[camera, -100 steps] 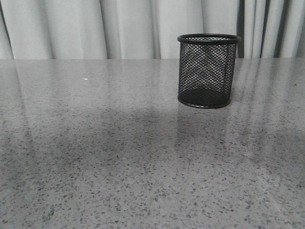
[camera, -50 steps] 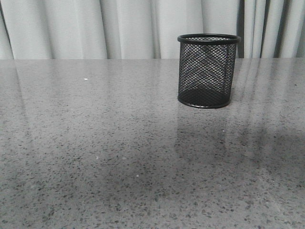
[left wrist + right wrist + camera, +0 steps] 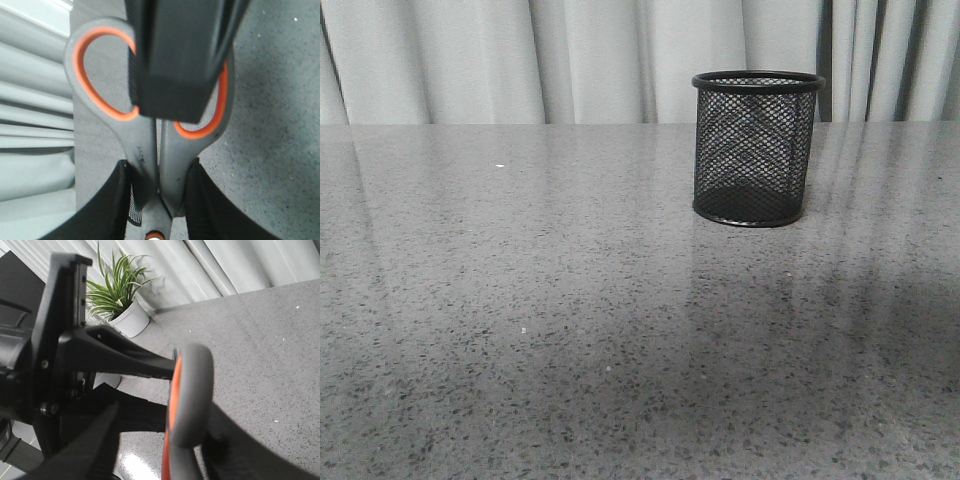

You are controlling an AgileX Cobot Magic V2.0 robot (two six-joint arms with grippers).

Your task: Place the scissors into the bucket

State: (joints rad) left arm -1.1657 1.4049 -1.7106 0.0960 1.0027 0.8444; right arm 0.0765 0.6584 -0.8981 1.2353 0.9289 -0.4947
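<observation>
The black wire-mesh bucket [image 3: 756, 148] stands upright on the table at the back right and looks empty; neither arm shows in the front view. In the left wrist view my left gripper [image 3: 159, 172] is shut on the shanks of the scissors [image 3: 145, 145], just above the orange pivot screw [image 3: 155, 236]. The grey, orange-lined handle loops stick out beyond its fingers. A black finger [image 3: 170, 65] of my right gripper lies across the loops. In the right wrist view my right gripper [image 3: 165, 412] is open around a handle loop [image 3: 192, 390], with a wide gap on one side. The blades are out of view.
The speckled grey table [image 3: 520, 300] runs back to pale curtains [image 3: 470, 60]. A potted plant [image 3: 122, 300] stands on the table near its edge in the right wrist view. A bit of wire mesh [image 3: 135, 212] shows behind the left fingers.
The broad shadow on the table has slid toward the near edge and the right. The bucket has not moved.
</observation>
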